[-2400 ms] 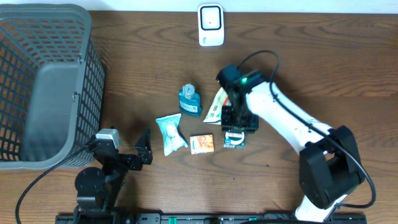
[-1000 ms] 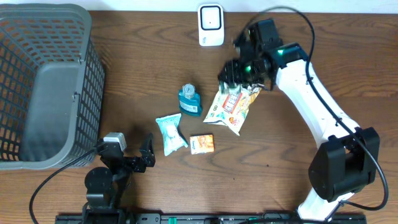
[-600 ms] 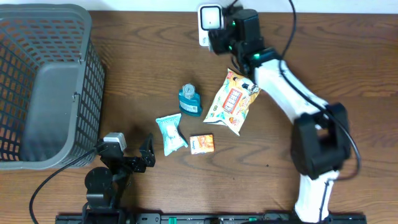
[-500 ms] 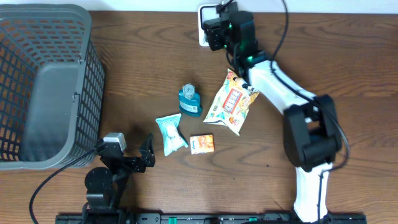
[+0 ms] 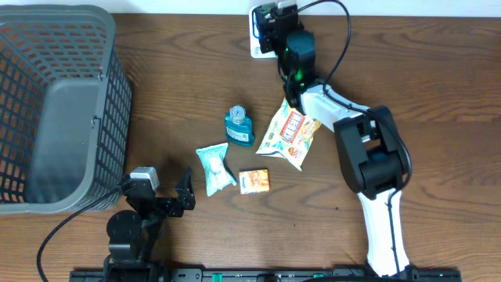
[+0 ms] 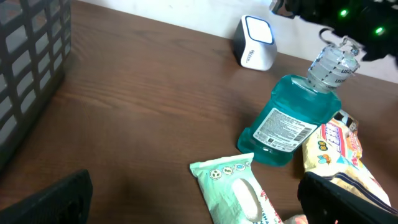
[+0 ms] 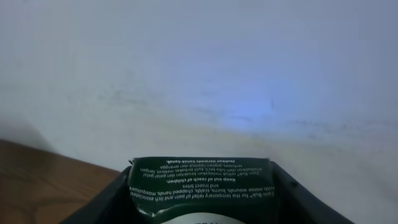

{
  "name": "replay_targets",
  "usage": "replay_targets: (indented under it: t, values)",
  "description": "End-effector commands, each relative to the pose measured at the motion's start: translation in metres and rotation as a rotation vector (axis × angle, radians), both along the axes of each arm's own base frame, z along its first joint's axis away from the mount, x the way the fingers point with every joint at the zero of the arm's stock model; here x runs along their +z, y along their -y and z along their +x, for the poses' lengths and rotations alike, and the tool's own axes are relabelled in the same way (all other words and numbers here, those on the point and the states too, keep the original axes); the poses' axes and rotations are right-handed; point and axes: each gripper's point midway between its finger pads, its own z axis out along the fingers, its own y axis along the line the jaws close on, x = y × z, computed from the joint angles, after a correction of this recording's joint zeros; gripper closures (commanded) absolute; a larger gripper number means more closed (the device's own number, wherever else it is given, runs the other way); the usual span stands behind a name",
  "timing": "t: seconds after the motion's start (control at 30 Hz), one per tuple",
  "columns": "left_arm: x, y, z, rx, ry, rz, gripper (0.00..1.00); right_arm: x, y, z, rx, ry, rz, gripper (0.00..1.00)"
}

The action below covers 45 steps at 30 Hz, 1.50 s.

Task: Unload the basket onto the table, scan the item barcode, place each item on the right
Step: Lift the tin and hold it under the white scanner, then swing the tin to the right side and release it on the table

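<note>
Off-task clutter: grey mesh basket (image 5: pixel 116 110) sat at the left end of the wooden table (image 5: pixel 180 70). Teal mouthwash bottle (image 5: pixel 239 127) was mid-table, with the snack bag (image 5: pixel 290 137) just right of it. Pale green wipes pack (image 5: pixel 214 168) lay nearer the front edge, and the small orange box (image 5: pixel 254 181) was just beside it, apart.

Dark wood-grain worktop (image 5: pixel 156 94), smooth with low sheen. Grey matt plastic mesh basket (image 5: pixel 117 102). Glossy white plastic scanner (image 6: pixel 256 42). Clear teal plastic mouthwash bottle (image 6: pixel 292 112) with paper label (image 6: pixel 283 130). Shiny crinkled film on snack bag (image 5: pixel 290 135) and wipes pack (image 5: pixel 213 166).
</note>
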Motion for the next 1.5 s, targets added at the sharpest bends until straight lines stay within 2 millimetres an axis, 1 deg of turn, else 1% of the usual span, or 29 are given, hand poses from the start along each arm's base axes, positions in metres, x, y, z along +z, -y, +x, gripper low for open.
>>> replay_targets:
  t: [0.0,0.1,0.23,0.33,0.4,0.5,0.57,0.6,0.67,0.7,0.77,0.8,0.83,0.87,0.9,0.93,1.03,1.07,1.13,1.17,1.23,1.33,1.4,1.43,1.47]
  values:
    - [-0.013,0.0,-0.002,-0.002,-0.035,0.004,0.02,-0.014,-0.003,0.008,-0.018,0.005,-0.014,0.52]
    - [-0.013,0.0,-0.002,-0.002,-0.035,0.004,0.02,-0.017,-0.005,0.016,-0.021,0.01,-0.012,0.51]
    - [-0.013,0.0,-0.002,-0.002,-0.035,0.004,0.02,-0.008,-0.006,0.023,-0.027,0.023,-0.007,0.51]
    - [-0.013,0.0,-0.002,-0.002,-0.035,0.004,0.02,0.005,-0.006,0.024,-0.031,0.023,-0.007,0.52]
    - [-0.013,0.0,-0.002,-0.002,-0.035,0.004,0.02,0.015,-0.002,0.024,-0.049,0.019,-0.03,0.53]
    - [-0.013,0.0,-0.002,-0.002,-0.035,0.004,0.02,0.028,0.012,0.02,-0.103,-0.046,-0.114,0.59]
    - [-0.013,0.0,-0.002,-0.002,-0.035,0.004,0.02,0.042,0.037,0.013,-0.162,-0.123,-0.201,0.61]
    - [-0.013,0.0,-0.002,-0.002,-0.035,0.004,0.02,0.047,0.049,0.009,-0.183,-0.151,-0.242,0.62]
    - [-0.013,0.0,-0.002,-0.002,-0.035,0.004,0.02,0.055,0.077,0.0,-0.242,-0.215,-0.319,0.62]
    - [-0.013,0.0,-0.002,-0.002,-0.035,0.004,0.02,0.059,0.106,-0.01,-0.3,-0.283,-0.383,0.62]
    - [-0.013,0.0,-0.002,-0.002,-0.035,0.004,0.02,0.06,0.144,-0.025,-0.365,-0.375,-0.466,0.62]
    - [-0.013,0.0,-0.002,-0.002,-0.035,0.004,0.02,0.061,0.166,-0.035,-0.405,-0.427,-0.501,0.62]
    - [-0.013,0.0,-0.002,-0.002,-0.035,0.004,0.02,0.058,0.192,-0.046,-0.451,-0.489,-0.529,0.61]
    - [-0.013,0.0,-0.002,-0.002,-0.035,0.004,0.02,0.055,0.212,-0.055,-0.482,-0.542,-0.549,0.61]
    - [-0.013,0.0,-0.002,-0.002,-0.035,0.004,0.02,0.048,0.235,-0.065,-0.508,-0.608,-0.567,0.58]
    - [-0.013,0.0,-0.002,-0.002,-0.035,0.004,0.02,0.041,0.254,-0.074,-0.526,-0.664,-0.578,0.56]
    - [-0.013,0.0,-0.002,-0.002,-0.035,0.004,0.02,0.009,0.325,-0.109,-0.6,-0.883,-0.595,0.61]
    - [-0.013,0.0,-0.002,-0.002,-0.035,0.004,0.03,0.0,0.343,-0.116,-0.623,-0.927,-0.588,0.57]
    - [-0.013,0.0,-0.002,-0.002,-0.035,0.004,0.02,-0.015,0.387,-0.126,-0.688,-0.979,-0.515,0.62]
    - [-0.013,0.0,-0.002,-0.002,-0.035,0.004,0.02,-0.021,0.403,-0.131,-0.704,-0.995,-0.462,0.61]
    - [-0.013,0.0,-0.002,-0.002,-0.035,0.004,0.02,-0.041,0.435,-0.139,-0.694,-1.03,-0.364,0.6]
    - [-0.013,0.0,-0.002,-0.002,-0.035,0.004,0.02,-0.074,0.474,-0.153,-0.676,-1.077,-0.233,0.6]
    - [-0.013,0.0,-0.002,-0.002,-0.035,0.004,0.02,-0.097,0.5,-0.166,-0.691,-1.115,-0.171,0.6]
    - [-0.013,0.0,-0.002,-0.002,-0.035,0.004,0.02,-0.111,0.518,-0.176,-0.718,-1.148,-0.148,0.6]
    - [-0.013,0.0,-0.002,-0.002,-0.035,0.004,0.02,-0.12,0.527,-0.184,-0.736,-1.17,-0.137,0.6]
